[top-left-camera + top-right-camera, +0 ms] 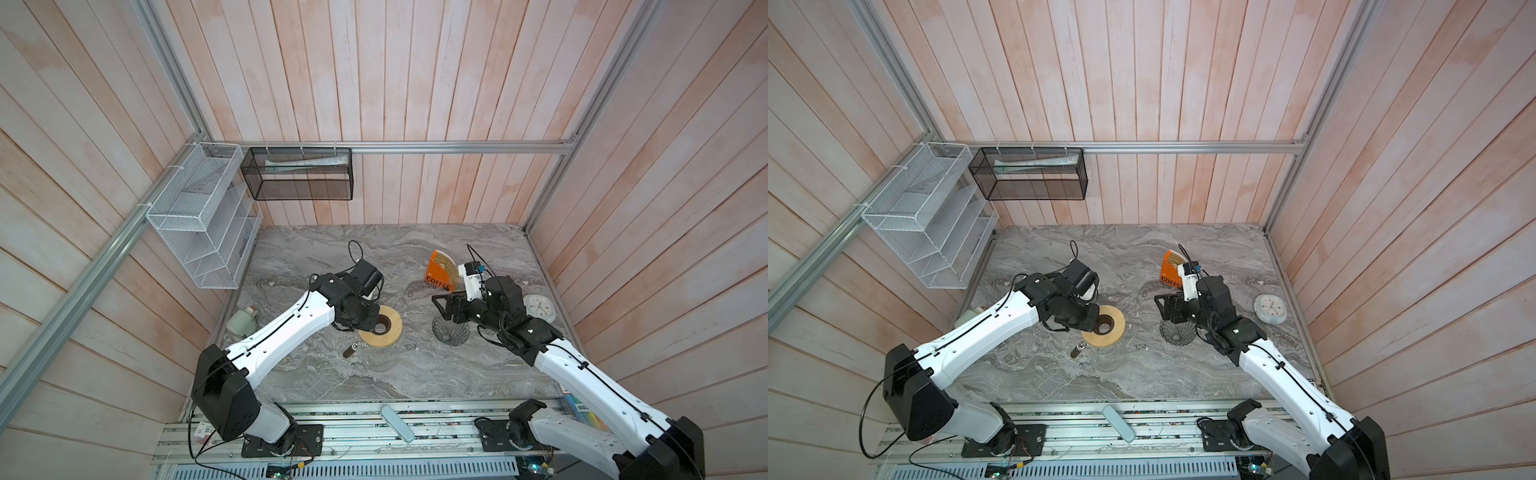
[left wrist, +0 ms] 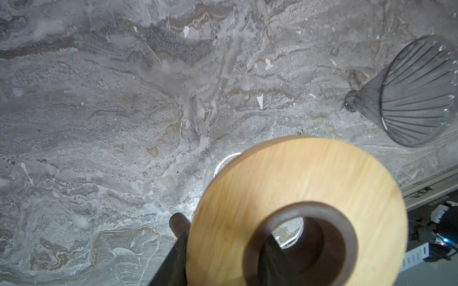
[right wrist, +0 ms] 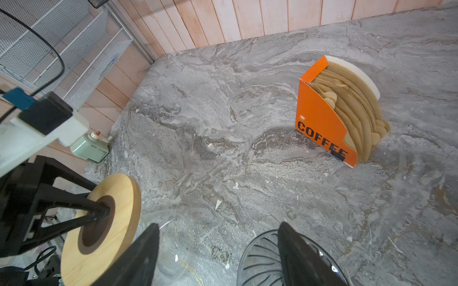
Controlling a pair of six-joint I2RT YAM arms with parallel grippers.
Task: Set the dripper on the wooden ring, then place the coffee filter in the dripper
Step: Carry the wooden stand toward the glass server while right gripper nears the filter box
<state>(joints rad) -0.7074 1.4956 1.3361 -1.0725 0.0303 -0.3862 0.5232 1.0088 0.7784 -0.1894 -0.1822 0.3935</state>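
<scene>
Well, over on the left the left gripper (image 2: 223, 262) is pinching the wooden ring (image 1: 394, 322): one finger goes through its dark centre hole and the other sits outside the rim. It holds the ring tilted just above the clear glass jug (image 1: 380, 361), which stands on the marble counter (image 1: 332, 257) with its dark handle (image 1: 349, 351) poking out leftward. Farther right the smoky ribbed dripper (image 1: 451, 334) rests on the counter, its mouth facing up. The right gripper (image 3: 218, 225) hangs over it with its jaws spread wide, one finger across the dripper's mouth, gripping nothing. Just behind, the tan coffee filters (image 3: 352, 106) stand packed together in the orange COFFEE stand (image 3: 319, 118). A white clock (image 1: 539, 307) lies at the far right.
</scene>
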